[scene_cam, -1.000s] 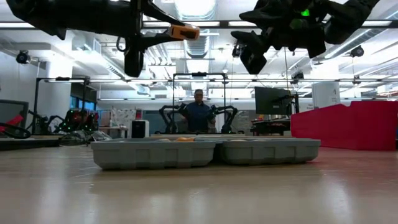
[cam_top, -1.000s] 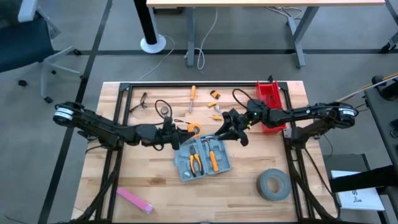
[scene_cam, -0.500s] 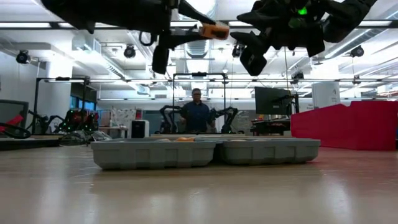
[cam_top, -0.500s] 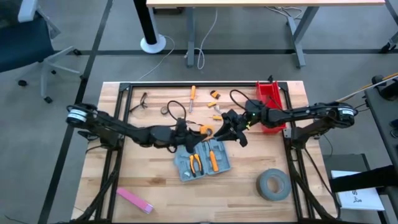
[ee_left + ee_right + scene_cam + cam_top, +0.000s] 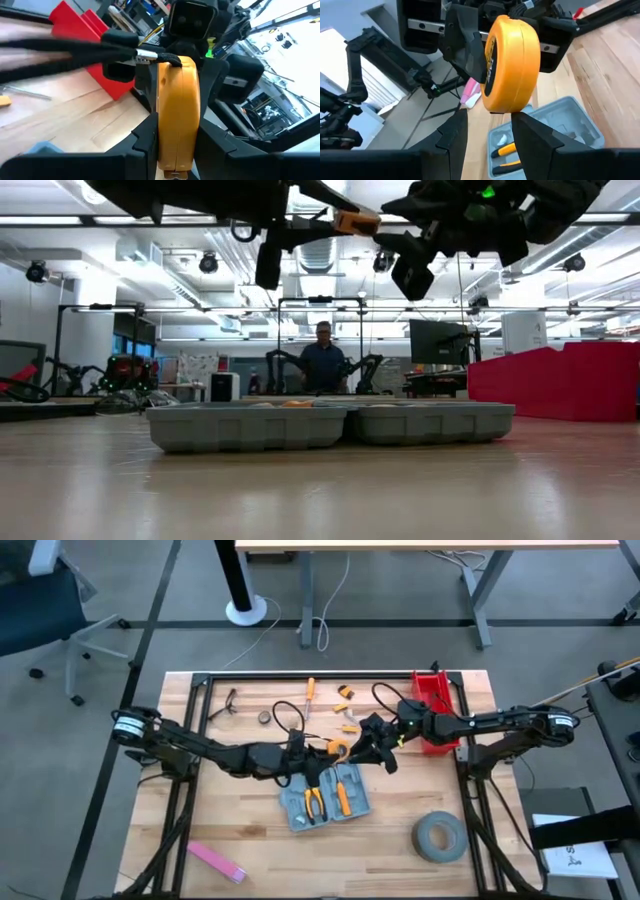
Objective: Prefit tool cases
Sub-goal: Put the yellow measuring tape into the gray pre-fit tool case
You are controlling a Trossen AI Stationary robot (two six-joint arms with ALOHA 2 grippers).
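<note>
Holding: left hand point(image 5: 328, 752) clamped on orange tape measure point(image 5: 175, 110), above the case's far edge.
Right hand point(image 5: 377, 755): fingers apart, just beside the tape measure, gripping nothing.
Case point(image 5: 325, 792): open flat on worktop point(image 5: 240, 830) centre, pliers inside.
Handling: rigid plastic, probably light, may slide; take by the rim.
Tape measure: smooth, compact; grip on flat sides.

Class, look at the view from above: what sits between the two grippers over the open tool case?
In the high view, an orange tape measure held by the left gripper lies between it and the right gripper, above the tool case.
</note>
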